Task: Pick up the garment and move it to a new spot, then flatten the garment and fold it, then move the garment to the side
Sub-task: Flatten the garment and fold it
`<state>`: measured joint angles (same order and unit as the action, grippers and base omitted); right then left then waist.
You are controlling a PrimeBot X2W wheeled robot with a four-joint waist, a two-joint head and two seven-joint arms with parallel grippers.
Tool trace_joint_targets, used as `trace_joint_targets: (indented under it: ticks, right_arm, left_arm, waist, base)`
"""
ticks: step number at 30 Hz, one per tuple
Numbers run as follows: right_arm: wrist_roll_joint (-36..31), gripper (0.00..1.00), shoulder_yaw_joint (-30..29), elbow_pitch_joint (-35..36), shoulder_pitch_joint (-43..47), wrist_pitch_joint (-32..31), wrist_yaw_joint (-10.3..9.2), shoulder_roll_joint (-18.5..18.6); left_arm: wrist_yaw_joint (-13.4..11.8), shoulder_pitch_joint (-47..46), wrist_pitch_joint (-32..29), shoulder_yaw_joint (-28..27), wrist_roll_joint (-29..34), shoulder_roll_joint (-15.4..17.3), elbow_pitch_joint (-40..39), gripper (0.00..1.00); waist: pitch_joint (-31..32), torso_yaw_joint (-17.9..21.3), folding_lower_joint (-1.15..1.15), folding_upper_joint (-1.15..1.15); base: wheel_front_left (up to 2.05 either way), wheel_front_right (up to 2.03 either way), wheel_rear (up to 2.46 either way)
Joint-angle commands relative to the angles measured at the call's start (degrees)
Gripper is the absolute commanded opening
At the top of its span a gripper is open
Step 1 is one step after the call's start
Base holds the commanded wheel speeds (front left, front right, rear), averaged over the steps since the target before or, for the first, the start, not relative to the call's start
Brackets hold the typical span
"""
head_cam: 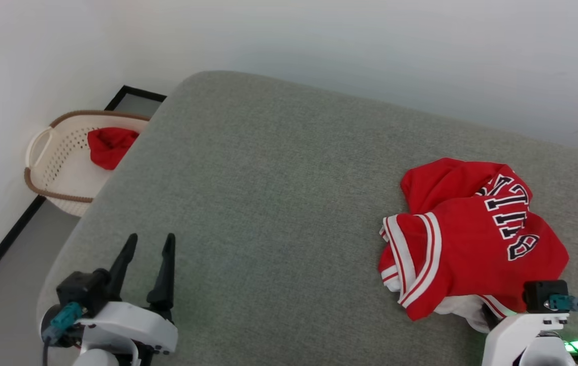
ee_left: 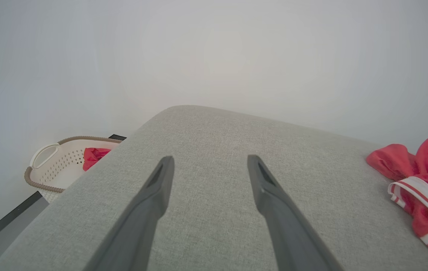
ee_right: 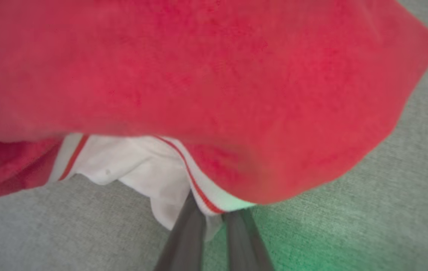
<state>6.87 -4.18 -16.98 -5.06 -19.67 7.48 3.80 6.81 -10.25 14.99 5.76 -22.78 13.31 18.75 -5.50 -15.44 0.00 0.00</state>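
On woven grey cushion, crumpled red garment pinched by right gripper.

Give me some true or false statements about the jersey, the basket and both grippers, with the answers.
1. The right gripper is shut on the edge of the jersey. True.
2. A small red cloth lies in the basket. True.
3. The left gripper holds cloth. False: it is open and empty, over the grey cushion.
4. The basket stands on the cushion. False: it stands on the floor beside it.
5. The jersey is spread flat. False: it is crumpled.
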Motion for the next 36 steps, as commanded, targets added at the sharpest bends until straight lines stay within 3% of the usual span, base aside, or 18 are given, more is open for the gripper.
trace_joint_targets:
  ticks: [1,5,12,22,30,36]
  right_arm:
    - [-0.2,0.0,0.5,-1.3,0.6,-1.2,0.02,-0.3]
    - [0.8,0.0,1.6,0.0,-0.1,-2.4,0.02,0.2]
    - [2.1,0.0,2.1,7.3,-1.8,-6.6,0.02,4.7]
    - [3.3,0.0,-3.3,13.2,-2.6,-11.6,0.02,12.5]
    - [2.9,0.0,-10.6,10.0,-2.2,-11.7,0.02,16.5]
    - [1.4,0.0,-16.5,2.6,-2.8,-8.3,0.01,18.3]
  left_arm:
    - [0.3,0.3,0.2,-0.4,-0.1,0.1,0.0,1.0]
    - [0.4,0.8,0.2,-1.1,0.2,0.3,-0.3,1.0]
    - [0.3,1.9,0.1,-2.1,0.7,0.3,-1.1,1.0]
    - [0.5,2.2,0.1,-2.4,0.9,-0.2,-1.4,1.0]
    - [0.7,1.2,0.1,-1.6,0.4,-0.3,-1.1,1.0]
    - [0.7,0.4,0.1,-0.6,0.0,0.0,-1.0,1.0]
  waist:
    - [0.5,0.6,0.0,0.0]
    - [1.2,1.5,0.0,0.0]
    - [2.7,4.6,0.0,0.0]
    - [3.3,8.1,0.0,0.0]
    - [2.4,8.9,0.0,0.0]
    - [1.3,8.5,0.0,0.0]
  base:
    - [0.0,0.0,0.0]
    - [0.0,0.0,0.0]
    - [0.0,0.0,0.0]
    - [0.0,0.0,0.0]
    - [0.0,0.0,0.0]
    - [0.0,0.0,0.0]
